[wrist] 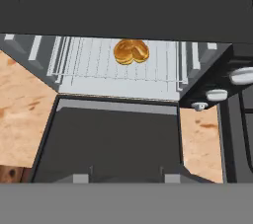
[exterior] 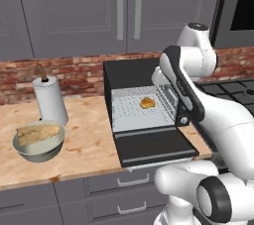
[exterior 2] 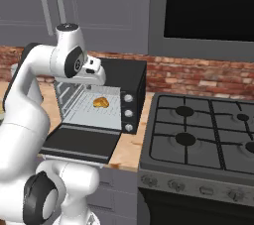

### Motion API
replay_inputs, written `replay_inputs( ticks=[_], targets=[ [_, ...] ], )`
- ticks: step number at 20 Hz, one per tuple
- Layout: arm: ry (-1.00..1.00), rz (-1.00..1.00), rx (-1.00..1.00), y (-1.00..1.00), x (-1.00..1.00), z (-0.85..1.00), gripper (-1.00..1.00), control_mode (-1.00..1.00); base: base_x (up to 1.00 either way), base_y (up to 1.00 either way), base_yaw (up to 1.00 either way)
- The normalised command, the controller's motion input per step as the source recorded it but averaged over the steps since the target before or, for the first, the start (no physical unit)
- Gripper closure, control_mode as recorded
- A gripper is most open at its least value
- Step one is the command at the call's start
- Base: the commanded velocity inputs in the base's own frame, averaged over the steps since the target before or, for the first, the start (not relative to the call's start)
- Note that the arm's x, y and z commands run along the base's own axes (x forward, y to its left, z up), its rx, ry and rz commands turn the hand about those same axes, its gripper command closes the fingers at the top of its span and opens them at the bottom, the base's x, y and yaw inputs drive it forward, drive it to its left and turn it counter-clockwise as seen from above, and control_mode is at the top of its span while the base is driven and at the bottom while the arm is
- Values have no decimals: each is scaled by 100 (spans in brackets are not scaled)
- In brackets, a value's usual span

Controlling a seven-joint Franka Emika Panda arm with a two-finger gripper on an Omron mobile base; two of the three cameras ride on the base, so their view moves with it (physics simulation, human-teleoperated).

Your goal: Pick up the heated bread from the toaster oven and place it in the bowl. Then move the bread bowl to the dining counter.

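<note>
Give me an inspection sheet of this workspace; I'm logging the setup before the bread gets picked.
Surface: light wood counter with reddish blotches, over grey drawers.
Job's things: toaster oven with its door dropped open; heated bread lies on the wire rack inside; bowl stands at the counter's left, with a pale loaf in it.
Clutter: paper towel roll behind the bowl.
Hand: held in front of the open oven, above the door; fingertips barely peek in at the hand view's bottom edge, apart, nothing between them.
Cables: nothing seen.
Surroundings: stove right of the oven, brick backsplash, grey cabinets above.
</note>
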Motion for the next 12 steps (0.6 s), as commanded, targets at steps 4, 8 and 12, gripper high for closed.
replay_inputs(
  ticks=[4,8,12],
  targets=[
    [-2,0,0,13,-17,-18,-100,-100,0,0,0],
    [-8,0,0,44,-30,-89,-100,-100,0,0,0],
    [-14,-3,5,48,-1,-75,-100,-100,0,0,0]
  ],
)
